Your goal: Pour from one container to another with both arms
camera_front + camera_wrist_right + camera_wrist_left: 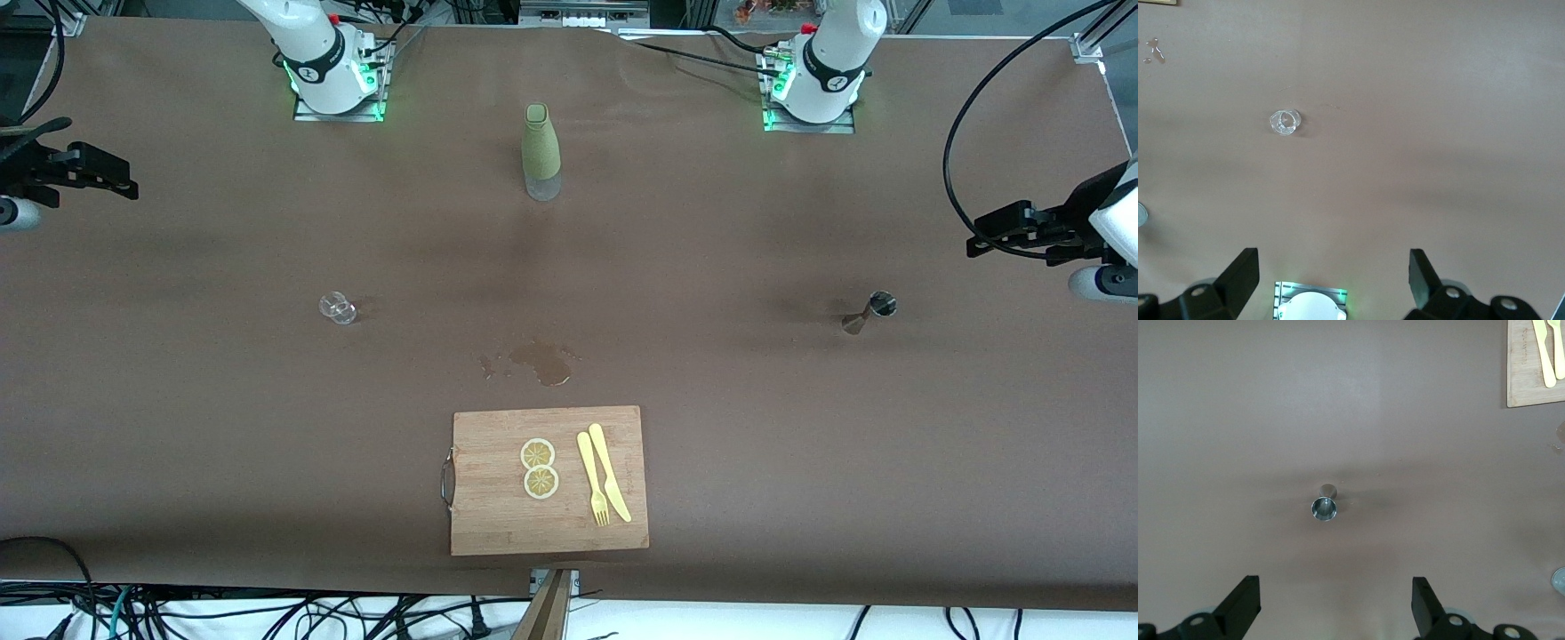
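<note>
A small clear glass (338,308) (1285,122) stands on the brown table toward the right arm's end. A metal jigger (869,311) (1324,507) stands toward the left arm's end. A green-sleeved bottle (540,151) is upright between the two arm bases. My right gripper (120,180) (1333,273) hangs open and empty in the air at its end of the table, apart from the glass. At the other end, my left gripper (982,240) (1336,600) is open too and holds nothing, well clear of the jigger.
A wooden cutting board (498,516) (1525,380) lies near the front edge, with two lemon slices (539,468), a yellow fork (592,480) and a yellow knife (610,471). A wet spill (542,363) marks the table just beside the board. Cables trail by both bases.
</note>
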Available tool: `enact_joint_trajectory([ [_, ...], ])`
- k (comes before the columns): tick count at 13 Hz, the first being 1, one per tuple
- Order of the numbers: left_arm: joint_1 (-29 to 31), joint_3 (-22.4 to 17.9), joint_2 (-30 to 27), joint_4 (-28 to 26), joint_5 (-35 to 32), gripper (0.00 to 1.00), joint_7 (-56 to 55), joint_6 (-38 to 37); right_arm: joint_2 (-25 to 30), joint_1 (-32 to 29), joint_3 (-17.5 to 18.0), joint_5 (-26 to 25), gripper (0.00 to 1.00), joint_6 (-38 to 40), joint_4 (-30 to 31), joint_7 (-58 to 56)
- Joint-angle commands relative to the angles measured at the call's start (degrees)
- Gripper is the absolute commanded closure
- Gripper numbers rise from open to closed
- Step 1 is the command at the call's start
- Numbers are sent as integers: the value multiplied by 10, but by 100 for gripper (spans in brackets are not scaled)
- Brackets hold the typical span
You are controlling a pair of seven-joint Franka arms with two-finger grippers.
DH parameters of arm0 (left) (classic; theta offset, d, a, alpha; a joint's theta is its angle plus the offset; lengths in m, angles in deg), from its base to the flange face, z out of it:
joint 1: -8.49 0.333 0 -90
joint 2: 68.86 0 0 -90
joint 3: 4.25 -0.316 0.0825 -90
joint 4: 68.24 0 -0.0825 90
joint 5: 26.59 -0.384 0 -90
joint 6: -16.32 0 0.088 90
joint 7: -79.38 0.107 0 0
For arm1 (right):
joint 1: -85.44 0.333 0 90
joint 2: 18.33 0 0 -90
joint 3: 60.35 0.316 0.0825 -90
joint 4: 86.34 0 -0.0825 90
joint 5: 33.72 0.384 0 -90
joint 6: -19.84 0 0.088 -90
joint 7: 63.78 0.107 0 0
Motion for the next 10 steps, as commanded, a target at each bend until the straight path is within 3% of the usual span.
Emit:
enact_joint_trajectory([
  [1,6,0,6,6,-6,0,12,-3,-1,-3,0,-3,0,0,-2,0],
  [3,6,-19,8,6,-5,0,99,-3,-6,-4,-1,-1,0,1,-2,-6],
  [7,8,-114,16,-41,97,0,275,-3,-11,-6,-15,-1,0,24,0,-40],
  [10,11,-152,23,-68,142,0,382,-6,-24,-6,-16,-1,0,53,1,-90],
])
